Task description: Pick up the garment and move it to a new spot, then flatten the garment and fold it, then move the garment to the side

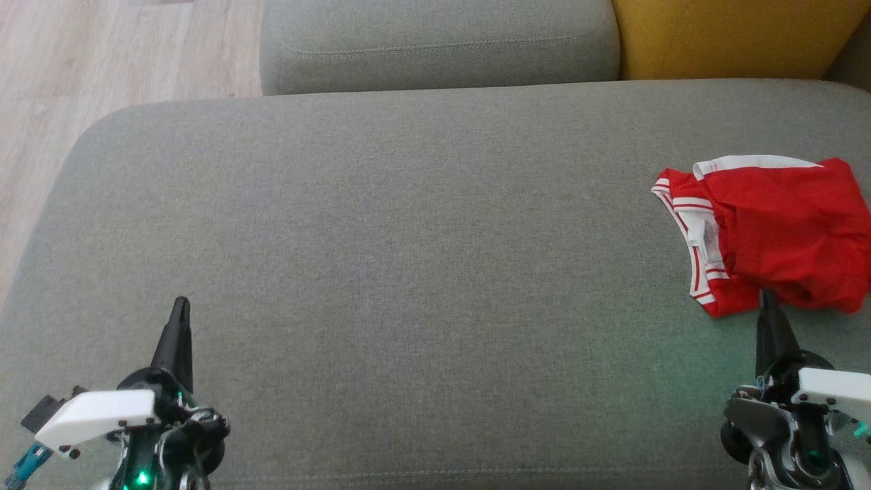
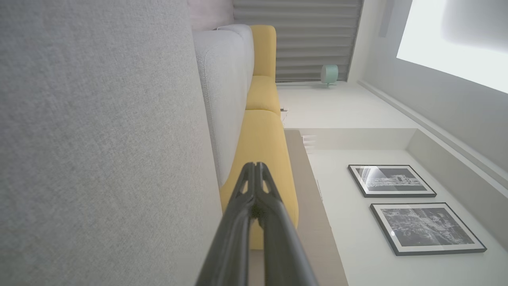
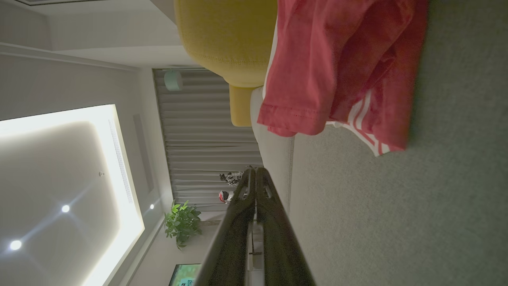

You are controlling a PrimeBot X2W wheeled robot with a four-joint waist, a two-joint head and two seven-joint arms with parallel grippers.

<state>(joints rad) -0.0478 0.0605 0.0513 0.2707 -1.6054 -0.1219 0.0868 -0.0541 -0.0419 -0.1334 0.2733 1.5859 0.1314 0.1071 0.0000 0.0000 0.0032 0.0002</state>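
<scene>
A red garment (image 1: 776,231) with white striped trim lies folded into a compact bundle at the right side of the grey sofa seat (image 1: 408,272). My right gripper (image 1: 767,296) is shut and empty, its tip just short of the garment's near edge. Seen from the right wrist, the garment (image 3: 341,67) sits above and to the right of the closed fingertips (image 3: 254,171). My left gripper (image 1: 179,304) is shut and empty at the lower left, far from the garment. In the left wrist view its fingertips (image 2: 256,166) meet over the seat.
A grey back cushion (image 1: 439,41) and a yellow cushion (image 1: 735,34) line the far side of the seat. Wooden floor (image 1: 102,54) lies beyond the seat's left edge. The wide middle of the seat is bare fabric.
</scene>
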